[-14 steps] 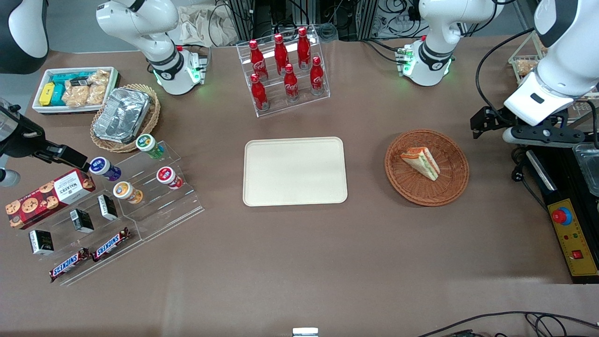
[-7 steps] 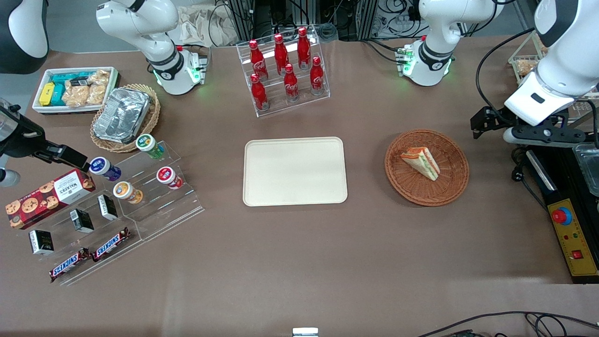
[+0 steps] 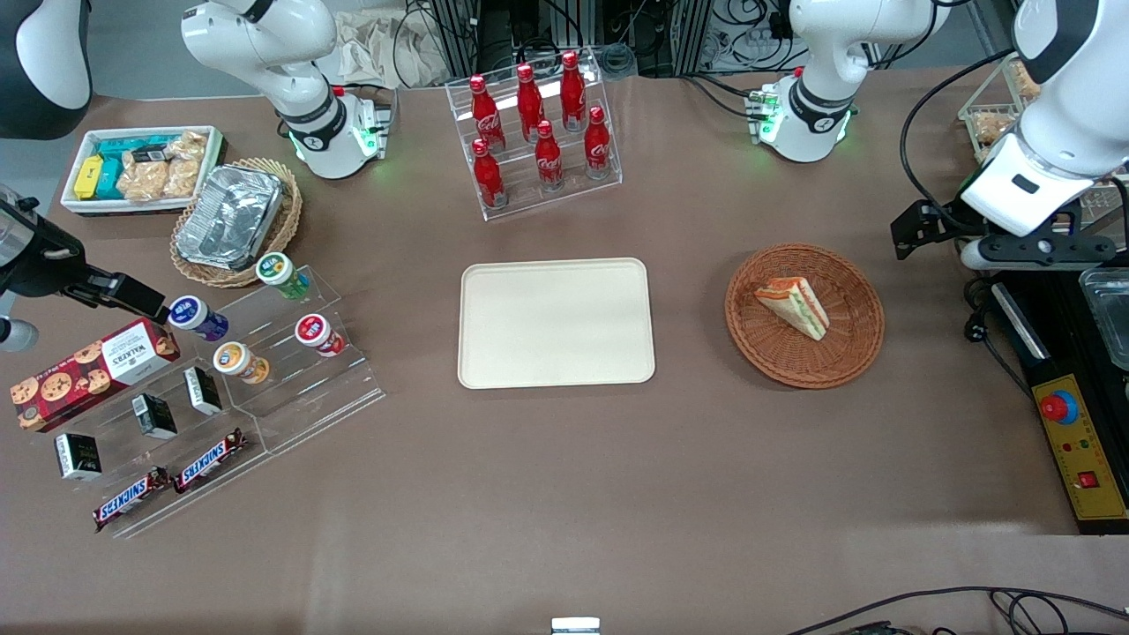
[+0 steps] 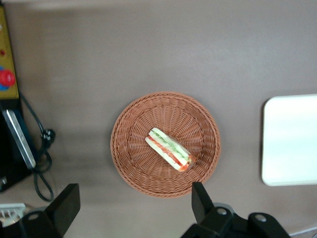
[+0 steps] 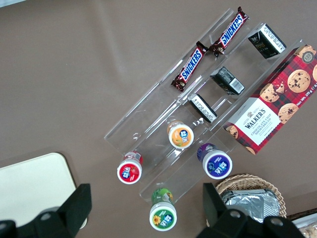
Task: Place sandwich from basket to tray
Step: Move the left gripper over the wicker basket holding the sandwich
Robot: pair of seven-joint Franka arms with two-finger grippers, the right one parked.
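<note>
The sandwich is a pale wedge with red, orange and green layers, lying in the round reddish-brown basket. The cream tray lies flat beside the basket, toward the parked arm's end of the table, with nothing on it. My left gripper hangs high above the table edge, beside the basket at the working arm's end. In the left wrist view the gripper is open, its black fingers wide apart with nothing between them. The sandwich, the basket and a part of the tray show below it.
A rack of red bottles stands farther from the front camera than the tray. An acrylic stand of snacks, a tan basket with a foil container and a white bin sit at the parked arm's end. A yellow control box lies under my arm.
My left arm and gripper have shifted slightly away from the basket. The sandwich, basket and tray have not moved.
</note>
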